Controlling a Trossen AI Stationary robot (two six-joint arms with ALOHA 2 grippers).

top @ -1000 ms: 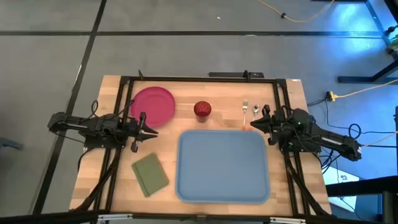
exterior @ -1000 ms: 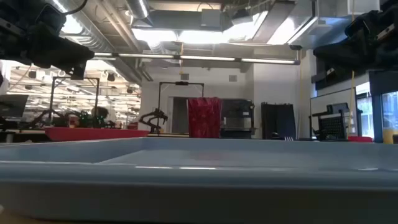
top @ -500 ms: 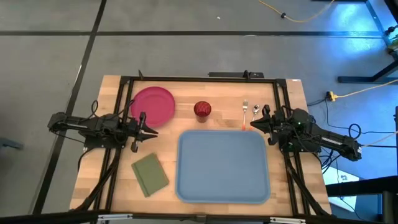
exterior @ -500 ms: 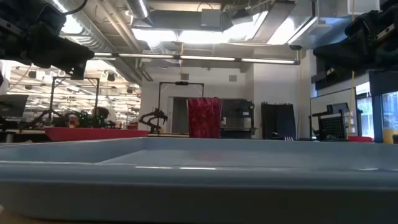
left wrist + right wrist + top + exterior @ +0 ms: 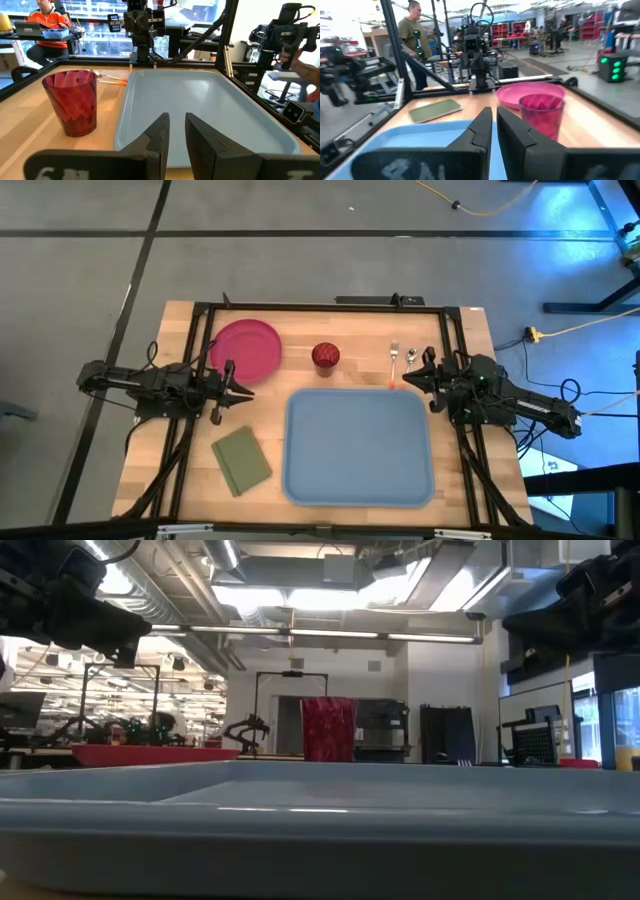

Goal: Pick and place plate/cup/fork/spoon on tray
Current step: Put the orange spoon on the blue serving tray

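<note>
The light-blue tray (image 5: 358,446) lies at the table's near middle. The magenta-pink plate (image 5: 246,348) lies flat at the far left, and the dark-red cup (image 5: 325,356) stands upright right of it. The fork (image 5: 395,352) and the spoon (image 5: 411,358) lie side by side at the far right, orange handle ends toward the tray. My left gripper (image 5: 247,392) hovers slightly open between the plate and the tray's left rim, pointing right. My right gripper (image 5: 407,380) hovers shut over the utensils' handle ends, pointing left. Both hold nothing.
An olive-green square (image 5: 241,459) lies left of the tray near the front. A black frame (image 5: 330,306) rims the table. In the low view the tray's rim (image 5: 320,830) fills the foreground. People show in the room beyond the table.
</note>
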